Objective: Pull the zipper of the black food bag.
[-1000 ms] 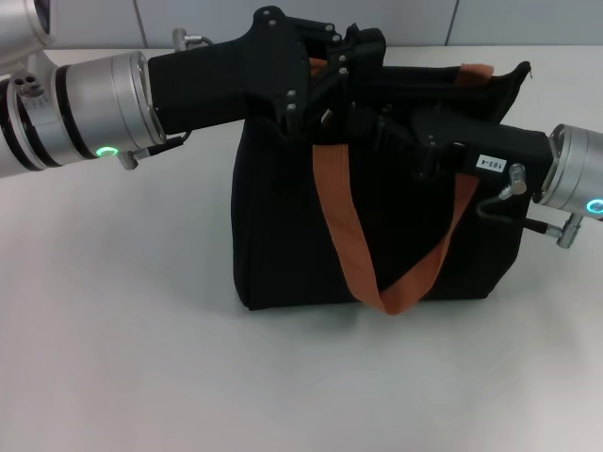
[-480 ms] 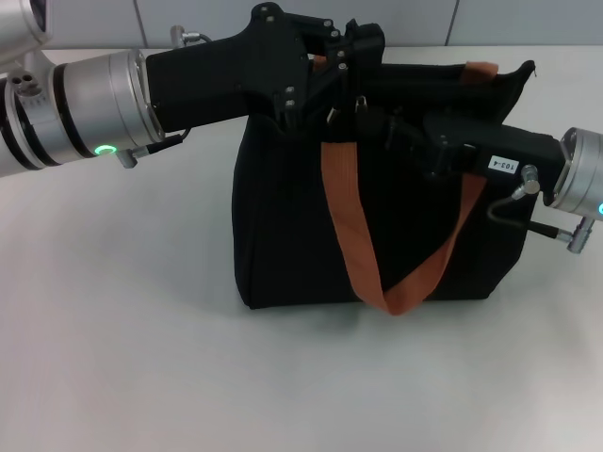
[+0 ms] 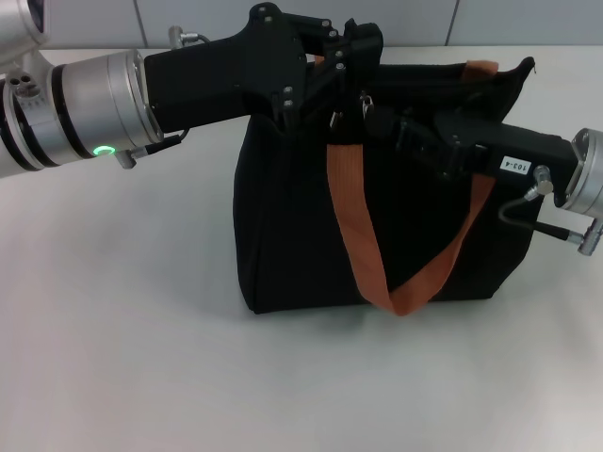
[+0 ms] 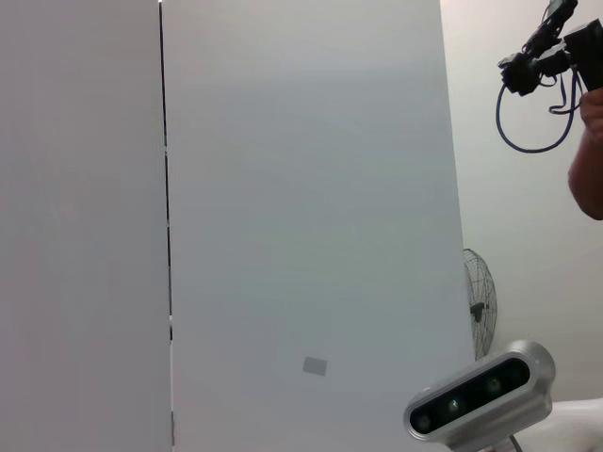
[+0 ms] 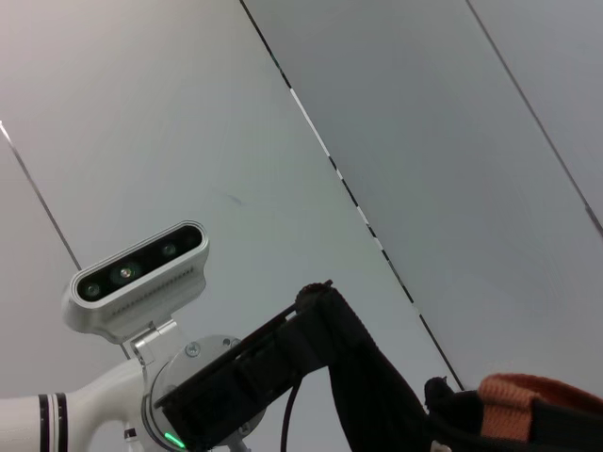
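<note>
**Two hands meet at the top of the black bag**

While the white table [image 3: 122, 358] lies bare and matte under it, the black food bag [image 3: 292, 235] stands upright near the middle, one orange-brown strap [image 3: 363, 240] looping down its front face. From the left, the left hand [image 3: 353, 52] reaches over the bag's top left edge; its fingers are nearly shut, most likely gripping that edge. The zipper [image 3: 362, 100], a small silver tab, shows at the top edge just beside it. From the right, the right hand [image 3: 391, 122] lies along the bag's top, its tip close to the tab, its grip hidden. Behind the table, pale grey wall panels [image 3: 283, 19] with dark seams close the room.
</note>
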